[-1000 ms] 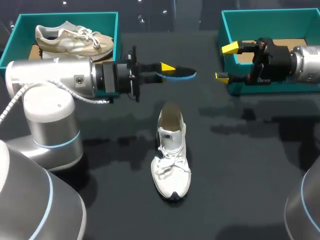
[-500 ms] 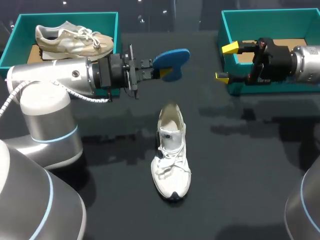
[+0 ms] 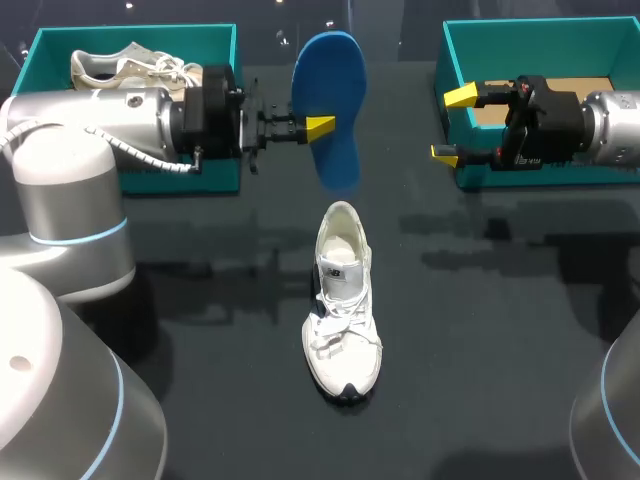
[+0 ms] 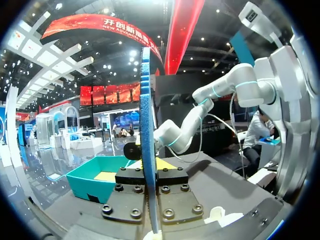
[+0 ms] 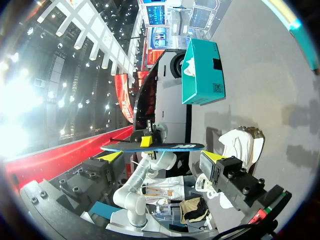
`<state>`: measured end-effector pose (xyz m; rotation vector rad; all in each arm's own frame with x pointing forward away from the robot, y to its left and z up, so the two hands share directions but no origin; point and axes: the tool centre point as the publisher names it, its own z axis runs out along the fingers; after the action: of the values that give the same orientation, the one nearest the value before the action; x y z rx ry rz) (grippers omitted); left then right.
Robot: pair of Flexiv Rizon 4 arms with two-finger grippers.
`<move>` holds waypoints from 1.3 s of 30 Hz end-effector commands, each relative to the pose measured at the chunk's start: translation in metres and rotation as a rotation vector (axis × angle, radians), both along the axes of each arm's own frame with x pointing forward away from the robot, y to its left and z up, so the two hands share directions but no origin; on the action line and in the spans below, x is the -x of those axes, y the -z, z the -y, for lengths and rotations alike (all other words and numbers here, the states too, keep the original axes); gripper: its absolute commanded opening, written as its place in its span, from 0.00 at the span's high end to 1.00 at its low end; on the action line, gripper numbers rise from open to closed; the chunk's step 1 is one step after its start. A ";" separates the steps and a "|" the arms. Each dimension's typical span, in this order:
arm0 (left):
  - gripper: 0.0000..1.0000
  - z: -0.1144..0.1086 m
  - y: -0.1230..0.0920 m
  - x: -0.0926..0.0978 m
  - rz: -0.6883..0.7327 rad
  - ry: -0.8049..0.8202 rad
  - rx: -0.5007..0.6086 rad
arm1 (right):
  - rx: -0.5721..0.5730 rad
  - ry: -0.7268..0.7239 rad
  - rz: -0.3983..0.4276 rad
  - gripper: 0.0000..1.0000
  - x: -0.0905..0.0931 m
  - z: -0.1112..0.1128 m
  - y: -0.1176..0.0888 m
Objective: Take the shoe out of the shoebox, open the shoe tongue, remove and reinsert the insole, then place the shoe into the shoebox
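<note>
My left gripper (image 3: 320, 128) is shut on a blue insole (image 3: 330, 100), which it holds in the air behind the shoe with the broad face turned up toward the head camera. In the left wrist view the insole (image 4: 146, 125) stands edge-on between the fingers. The white shoe (image 3: 343, 310) lies on the dark table, toe toward the front edge, its opening empty. My right gripper (image 3: 450, 125) hangs open at the left wall of the right teal shoebox (image 3: 540, 40), holding nothing. From the right wrist view, the insole (image 5: 150, 146) and the shoe (image 5: 240, 145) lie ahead of my open right gripper (image 5: 162, 157).
A second teal box (image 3: 215, 40) at the back left holds a worn beige sneaker (image 3: 130, 70); my left arm crosses in front of it. The right shoebox shows a brown cardboard floor (image 3: 600, 88).
My left arm has lifted the insole and rolled it from flat to face-up, drawing it back and to the left. The right arm and the shoe have stayed put.
</note>
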<state>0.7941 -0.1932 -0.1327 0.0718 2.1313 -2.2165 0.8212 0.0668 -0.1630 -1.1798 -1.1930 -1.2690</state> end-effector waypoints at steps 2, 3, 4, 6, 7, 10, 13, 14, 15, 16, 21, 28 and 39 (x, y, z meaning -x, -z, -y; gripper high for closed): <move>1.00 -0.001 0.000 -0.005 -0.344 0.150 0.018 | 0.002 0.002 0.000 0.00 0.001 -0.001 0.000; 1.00 -0.001 0.000 -0.005 -0.344 0.150 0.018 | 0.002 0.002 0.000 0.00 0.001 -0.001 0.000; 1.00 0.001 0.002 -0.006 -0.430 0.144 0.029 | 0.002 0.002 0.000 0.00 0.001 -0.001 0.000; 1.00 0.001 0.006 -0.007 -0.564 0.140 0.064 | 0.002 0.002 0.000 0.00 0.001 -0.001 0.000; 1.00 0.002 0.007 -0.006 -0.642 0.142 0.072 | 0.002 0.002 0.000 0.00 0.001 -0.001 0.000; 1.00 0.001 0.007 -0.001 -0.784 0.142 0.114 | 0.002 0.002 0.000 0.00 0.001 -0.001 0.000; 1.00 0.000 0.005 0.002 -0.872 0.142 0.135 | 0.002 0.002 0.000 0.00 0.001 -0.001 0.000; 1.00 0.000 0.004 0.003 -0.896 0.140 0.150 | 0.002 0.002 0.000 0.00 0.001 -0.001 0.000; 1.00 0.000 0.003 0.003 -0.930 0.133 0.160 | 0.002 0.002 0.000 0.00 0.001 -0.001 0.000; 1.00 0.000 0.002 0.003 -0.938 0.131 0.158 | 0.002 0.002 0.000 0.00 0.001 -0.001 0.000; 1.00 0.000 -0.001 0.003 -1.038 0.098 0.166 | 0.002 0.002 0.000 0.00 0.001 -0.001 0.000; 1.00 -0.001 0.006 0.001 -1.194 0.068 0.133 | 0.002 0.002 0.000 0.00 0.001 -0.001 0.000; 1.00 0.004 0.044 -0.004 -1.391 0.091 0.075 | 0.002 0.002 0.000 0.00 0.001 -0.001 0.000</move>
<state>0.7921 -0.1935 -0.1671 -1.7512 2.3547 -2.7275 0.8211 0.0669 -0.1629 -1.1799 -1.1928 -1.2692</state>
